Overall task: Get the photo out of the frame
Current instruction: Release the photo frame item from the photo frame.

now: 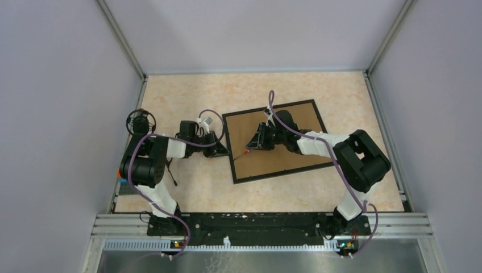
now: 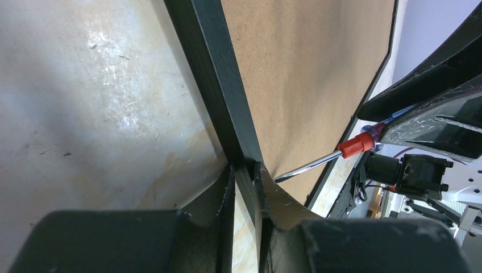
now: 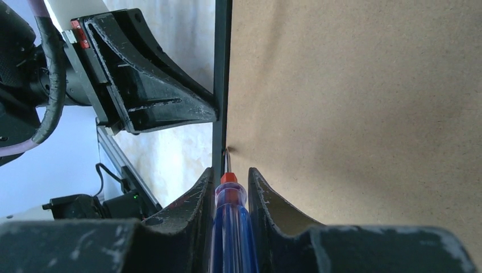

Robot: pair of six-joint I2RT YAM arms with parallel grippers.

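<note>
The frame (image 1: 267, 108) lies back-up on the table, its brown board (image 1: 267, 162) facing me. The photo is hidden. My left gripper (image 1: 223, 149) is at the frame's left side. In the left wrist view that gripper (image 2: 244, 168) is shut on the black rail (image 2: 219, 79), one finger on each side. My right gripper (image 1: 257, 142) reaches over the board and is shut on a blue-handled screwdriver (image 3: 230, 210). The screwdriver's metal shaft (image 2: 318, 162) points at the seam between rail (image 3: 221, 74) and board (image 3: 352, 102), close to the left finger (image 3: 153, 96).
A round black object (image 1: 140, 120) stands by the left wall near the left arm's elbow. Something orange (image 1: 120, 173) shows at the table's left edge. Grey walls and metal rails close in the beige table (image 1: 187, 91) on three sides.
</note>
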